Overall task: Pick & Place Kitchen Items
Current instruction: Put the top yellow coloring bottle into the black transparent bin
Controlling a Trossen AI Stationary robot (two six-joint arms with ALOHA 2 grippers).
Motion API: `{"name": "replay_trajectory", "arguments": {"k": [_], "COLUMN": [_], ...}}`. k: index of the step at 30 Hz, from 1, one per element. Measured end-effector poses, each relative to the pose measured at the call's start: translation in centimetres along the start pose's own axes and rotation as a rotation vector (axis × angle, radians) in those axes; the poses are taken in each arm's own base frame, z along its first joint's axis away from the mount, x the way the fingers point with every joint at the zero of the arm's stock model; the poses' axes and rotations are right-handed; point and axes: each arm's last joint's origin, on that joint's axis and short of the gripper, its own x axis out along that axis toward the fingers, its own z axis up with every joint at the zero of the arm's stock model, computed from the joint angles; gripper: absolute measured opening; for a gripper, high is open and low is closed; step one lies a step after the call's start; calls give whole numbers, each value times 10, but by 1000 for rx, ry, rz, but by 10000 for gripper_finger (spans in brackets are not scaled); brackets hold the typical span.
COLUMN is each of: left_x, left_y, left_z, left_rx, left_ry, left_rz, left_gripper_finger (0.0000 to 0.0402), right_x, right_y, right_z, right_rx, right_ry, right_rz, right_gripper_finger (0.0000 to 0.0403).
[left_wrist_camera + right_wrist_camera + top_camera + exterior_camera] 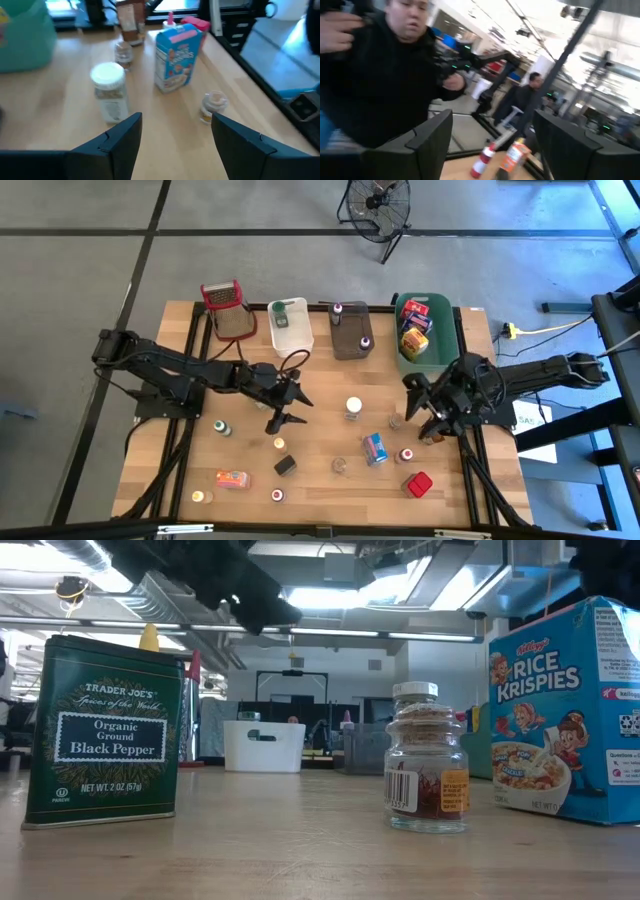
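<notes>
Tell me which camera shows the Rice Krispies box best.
The left wrist view: the Rice Krispies box stands upright and whole, front panel and pink top visible. The low view cuts it off at the picture's edge, though its lettering reads clearly. The high view shows only a small blue shape. The right wrist view misses it.

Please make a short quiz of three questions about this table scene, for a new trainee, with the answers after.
1. True or false: the left gripper is holding the white-capped jar.
2. Which tub holds small food boxes? A) white tub B) grey tub C) green tub
3. Fill in: the green tin in the low view is labelled Organic Ground Black ____.

Key:
1. False; its fingers are open and empty, with the jar on the table ahead.
2. C
3. Pepper
</notes>
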Motion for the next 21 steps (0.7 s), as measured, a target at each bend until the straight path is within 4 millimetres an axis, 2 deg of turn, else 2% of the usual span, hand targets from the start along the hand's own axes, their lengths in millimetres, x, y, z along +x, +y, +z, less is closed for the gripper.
{"name": "replay_trajectory", "arguments": {"k": [5, 9, 14, 21], "left_x": [-4, -8, -19, -40], "left_y": [-8, -27, -56, -92], "left_z": [15, 36, 56, 67], "left_rx": [38, 154, 266, 170], "left_ry": [15, 36, 174, 325], "left_rz": [13, -13, 115, 83], "left_gripper_finger": [231, 231, 230, 230], "right_x": [1, 1, 1, 1], "right_y": [-2, -1, -1, -1], "right_z": [-4, -5, -6, -7], "right_rx": [16, 25, 29, 37], "right_ry": [36, 44, 48, 56], "right_rz": [-47, -45, -44, -41], "right_gripper_finger": [280, 280, 279, 279]}}
